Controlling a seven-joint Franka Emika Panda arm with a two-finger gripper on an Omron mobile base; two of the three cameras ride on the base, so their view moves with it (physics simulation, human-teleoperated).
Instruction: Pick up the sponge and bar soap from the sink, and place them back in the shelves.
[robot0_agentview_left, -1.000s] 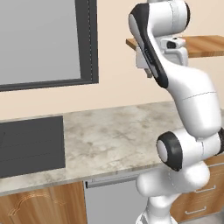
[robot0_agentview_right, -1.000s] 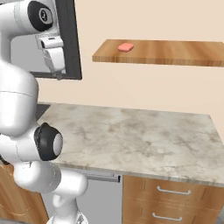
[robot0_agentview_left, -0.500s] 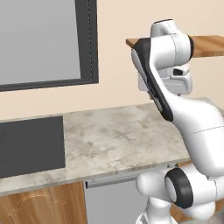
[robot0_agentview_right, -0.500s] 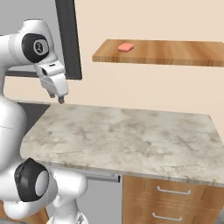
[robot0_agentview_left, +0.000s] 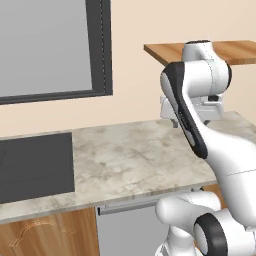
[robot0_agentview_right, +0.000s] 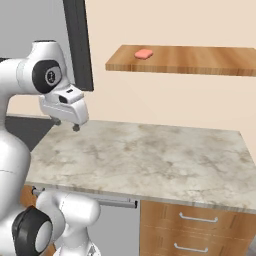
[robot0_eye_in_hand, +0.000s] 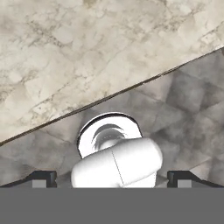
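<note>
The salmon-pink bar soap (robot0_agentview_right: 143, 53) lies on the wooden shelves (robot0_agentview_right: 200, 60), near their left end; the same plank (robot0_agentview_left: 170, 50) shows behind my arm in the left base view. The black sink (robot0_agentview_left: 35, 165) is set into the counter at far left. The sponge is out of view. My gripper (robot0_agentview_right: 66, 125) hangs open and empty high above the marble counter, well below and left of the shelf. It also shows behind my forearm (robot0_agentview_left: 195, 120). In the hand view the fingertips (robot0_eye_in_hand: 43, 177) stand wide apart with nothing between them.
The marble counter (robot0_agentview_right: 150, 155) stretches from the sink to the right. A dark-framed window (robot0_agentview_left: 100, 50) rises behind the sink. Under the counter are a grey appliance front (robot0_agentview_left: 125, 230) and wooden drawers (robot0_agentview_right: 195, 230). The hand view looks down past the counter edge (robot0_eye_in_hand: 109, 94) to grey floor tiles.
The hand has come down from shelf height to a point still well above the counter, swinging away from the shelf. The jaws stayed open. The soap has not moved on the shelf.
</note>
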